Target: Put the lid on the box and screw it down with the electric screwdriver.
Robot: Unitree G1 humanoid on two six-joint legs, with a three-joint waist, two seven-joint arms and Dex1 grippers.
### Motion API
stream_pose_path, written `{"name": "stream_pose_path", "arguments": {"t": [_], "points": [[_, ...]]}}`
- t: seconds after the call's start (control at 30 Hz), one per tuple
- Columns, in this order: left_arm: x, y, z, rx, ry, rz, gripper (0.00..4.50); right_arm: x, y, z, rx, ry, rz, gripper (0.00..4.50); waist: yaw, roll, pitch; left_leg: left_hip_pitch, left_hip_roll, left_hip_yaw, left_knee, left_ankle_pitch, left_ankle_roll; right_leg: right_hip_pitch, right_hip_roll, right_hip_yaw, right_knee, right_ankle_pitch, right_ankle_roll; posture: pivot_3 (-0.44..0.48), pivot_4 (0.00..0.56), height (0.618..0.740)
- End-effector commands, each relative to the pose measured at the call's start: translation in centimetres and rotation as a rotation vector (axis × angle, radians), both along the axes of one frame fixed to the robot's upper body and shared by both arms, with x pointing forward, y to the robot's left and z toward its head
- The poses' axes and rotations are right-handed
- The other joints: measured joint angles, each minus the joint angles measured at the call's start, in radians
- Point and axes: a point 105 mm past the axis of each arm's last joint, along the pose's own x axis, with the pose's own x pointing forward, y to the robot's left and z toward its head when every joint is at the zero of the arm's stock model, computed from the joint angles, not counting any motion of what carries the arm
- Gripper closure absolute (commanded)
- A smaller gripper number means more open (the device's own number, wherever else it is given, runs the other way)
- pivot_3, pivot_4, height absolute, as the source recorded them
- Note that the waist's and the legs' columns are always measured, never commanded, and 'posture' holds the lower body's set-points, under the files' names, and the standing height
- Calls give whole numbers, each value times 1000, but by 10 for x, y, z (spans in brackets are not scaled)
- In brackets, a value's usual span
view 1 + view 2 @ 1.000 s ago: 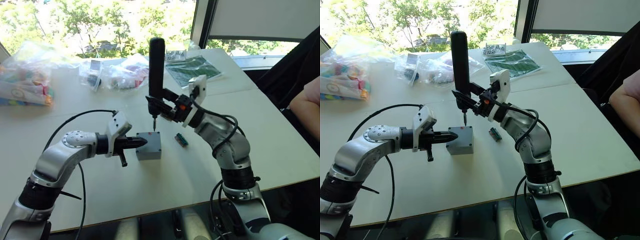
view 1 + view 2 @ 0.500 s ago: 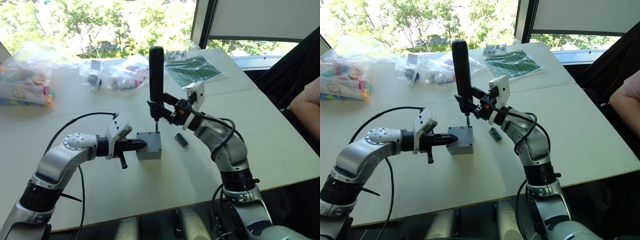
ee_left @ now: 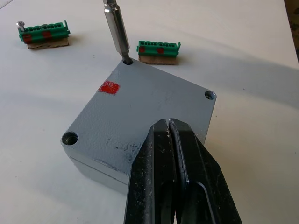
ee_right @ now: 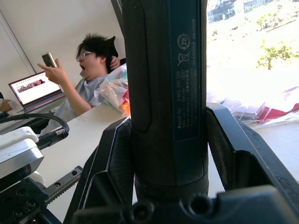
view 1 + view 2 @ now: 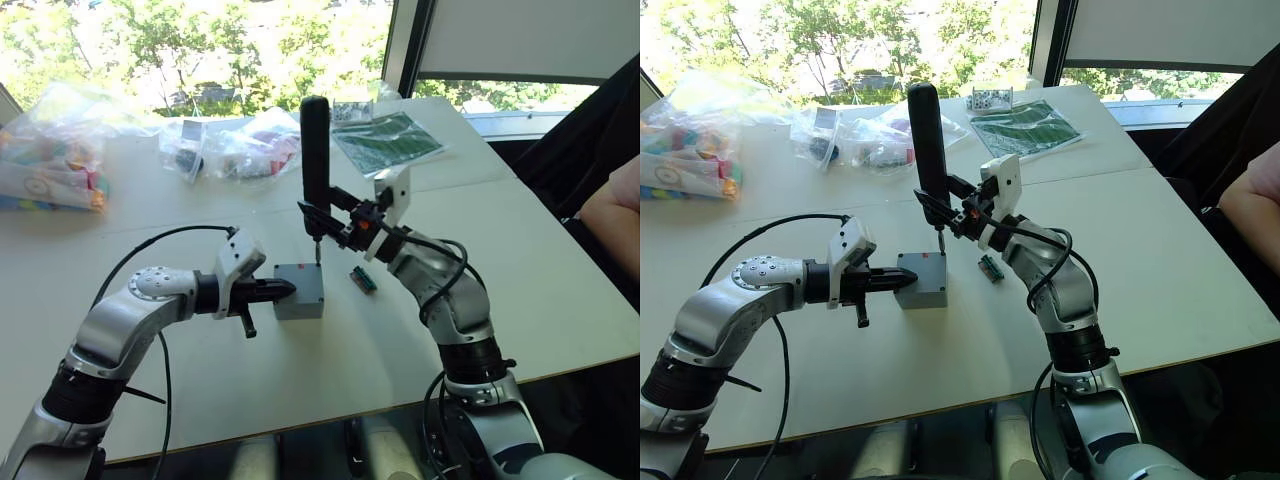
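White tabletop (image 5: 560,270) by windows | lid (image 3: 140,112) seated on box (image 5: 298,291), mid-tabletop | left pincer (image 3: 173,154) closed, braced against box | right pincer (image 5: 335,222) clamped on electric screwdriver (image 5: 315,150), bit in far corner hole (best kept upright, pressed straight down)

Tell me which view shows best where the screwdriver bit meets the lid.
The left wrist view: the bit sits in a corner hole of the lid, seen close. The eye views show the electric screwdriver upright over the box. The right wrist view shows its body.
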Motion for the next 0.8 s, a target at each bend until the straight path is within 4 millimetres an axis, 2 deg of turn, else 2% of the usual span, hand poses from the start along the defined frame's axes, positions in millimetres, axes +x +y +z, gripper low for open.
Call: {"name": "stream_pose_path", "arguments": {"t": [0.03,0.23,0.47,0.8], "points": [[-1,0,5,-2,-24,-8,4500,-4,2,2,5,-15,13,2576,0,0,0,0,0,0,0,0,0,0,0,0,0,0,0,0,150,740],[-4,3,-6,17,12,-2,4500,-17,8,-7,9,0,57,2576,0,0,0,1,0,0,0,0,0,1,0,0,0,-1,-1,0,150,740],[-9,14,-31,115,52,7,4500,-16,6,-14,49,-3,-22,2576,-2,0,-7,3,0,0,-1,0,0,2,0,1,0,-3,1,0,150,740],[-9,14,-32,110,53,-3,4500,-21,9,-31,-3,-14,-53,2576,-1,0,-19,7,0,0,-2,0,0,5,0,1,0,-5,-1,0,150,740]]}}
